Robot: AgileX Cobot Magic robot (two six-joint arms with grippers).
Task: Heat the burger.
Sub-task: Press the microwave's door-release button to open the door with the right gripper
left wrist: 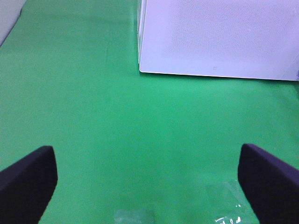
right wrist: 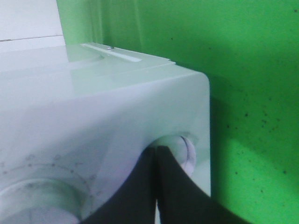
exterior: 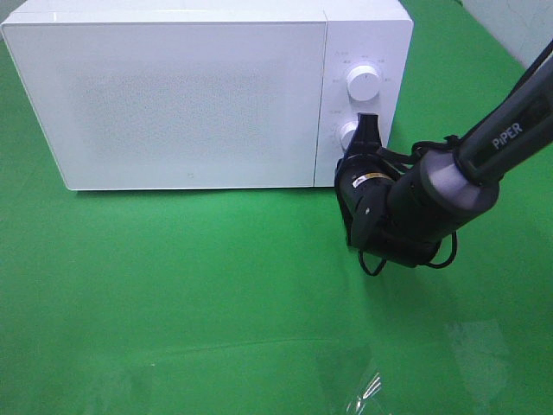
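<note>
Fingers (left wrist: 28, 182) of the left gripper (left wrist: 149, 186) stand spread wide apart in the left wrist view, with nothing between them but green table cover (left wrist: 117, 116); only this view shows that gripper. Just beyond it lies a scrap of clear plastic film (left wrist: 224, 207), which the exterior high view also catches at the near edge of the table. Farther in, the exterior high view shows the right gripper (exterior: 369, 123) reaching to the control panel of the white microwave (exterior: 173, 104), its tip at the lower knob (exterior: 349, 136), under the upper knob (exterior: 363, 82). The right wrist view adds what the high camera cannot resolve: the black fingers (right wrist: 140, 196) are pressed together and pinch nothing, their tip overlapping the knob's rim. The microwave door (exterior: 164, 52) is shut. The burger appears in no view, so I cannot tell where it is.
</note>
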